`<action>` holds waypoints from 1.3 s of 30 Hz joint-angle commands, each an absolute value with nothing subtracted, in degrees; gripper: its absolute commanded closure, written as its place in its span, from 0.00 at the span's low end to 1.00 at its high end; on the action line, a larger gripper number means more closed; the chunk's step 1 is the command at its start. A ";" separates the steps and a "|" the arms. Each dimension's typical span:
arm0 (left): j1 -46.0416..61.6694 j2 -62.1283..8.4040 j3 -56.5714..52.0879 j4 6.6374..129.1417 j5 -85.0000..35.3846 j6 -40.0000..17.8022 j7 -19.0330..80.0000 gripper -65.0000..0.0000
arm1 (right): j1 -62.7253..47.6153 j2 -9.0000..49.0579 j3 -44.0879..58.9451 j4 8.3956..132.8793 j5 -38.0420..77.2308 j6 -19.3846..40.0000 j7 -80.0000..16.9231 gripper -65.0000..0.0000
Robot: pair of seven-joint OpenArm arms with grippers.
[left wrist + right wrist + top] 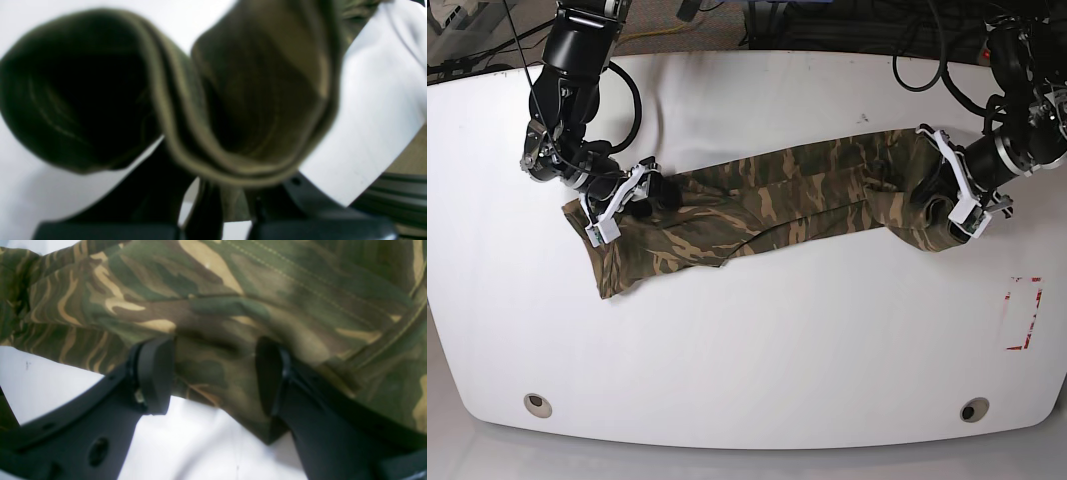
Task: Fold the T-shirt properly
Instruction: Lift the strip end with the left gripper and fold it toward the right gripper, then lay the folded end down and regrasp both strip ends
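One T-shirt (777, 200) in camouflage print lies on one white table (747, 340), pulled into a long rumpled band that runs from about 9 o'clock to 3 o'clock across the table's upper half. Its 9 o'clock end spreads into a flat flap that hangs toward 7 o'clock; its 3 o'clock end is bunched into a thick lump.

Two arms work on it, one at each end. The left gripper (955, 192) sits at the 3 o'clock end, its claw pressed together on a fold of the T-shirt (213, 133); in the left wrist view, blurred cloth rolls over the black fingers (146, 196) and fills most of the picture.

The right gripper (623, 203) sits at the 9 o'clock end. In the right wrist view its two black pads (155, 373) stand apart, with the T-shirt's (213, 306) edge lying between them.

Two small round holes (538, 404) sit near the table's 6 o'clock edge, and one red marking (1024, 313) lies toward 4 o'clock.
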State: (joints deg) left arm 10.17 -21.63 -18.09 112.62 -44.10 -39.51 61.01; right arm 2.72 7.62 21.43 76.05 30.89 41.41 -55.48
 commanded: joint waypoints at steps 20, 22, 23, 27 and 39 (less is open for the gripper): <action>-6.64 -16.40 1.63 106.77 -37.41 -33.89 67.47 0.99 | 2.59 8.04 21.41 75.65 26.77 40.00 -59.56 0.43; -7.34 -15.69 4.35 106.15 -35.30 -33.89 67.56 0.99 | 2.59 8.13 21.41 75.65 26.77 40.00 -59.56 0.43; -7.34 -15.69 5.32 105.98 -34.51 -33.89 67.56 0.98 | 2.59 8.13 21.41 75.65 26.77 40.00 -59.56 0.43; -7.60 -15.43 7.96 104.31 -32.75 -33.89 67.47 0.72 | 2.59 8.13 21.41 75.65 26.77 40.00 -59.56 0.43; -11.74 -9.27 15.43 105.01 -30.37 -31.60 67.47 0.16 | 2.59 8.13 21.41 75.65 26.77 40.00 -59.56 0.43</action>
State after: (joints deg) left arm -10.28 -9.32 14.74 102.30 -29.36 -31.88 68.38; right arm 2.87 7.62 21.41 76.01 30.89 41.41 -55.68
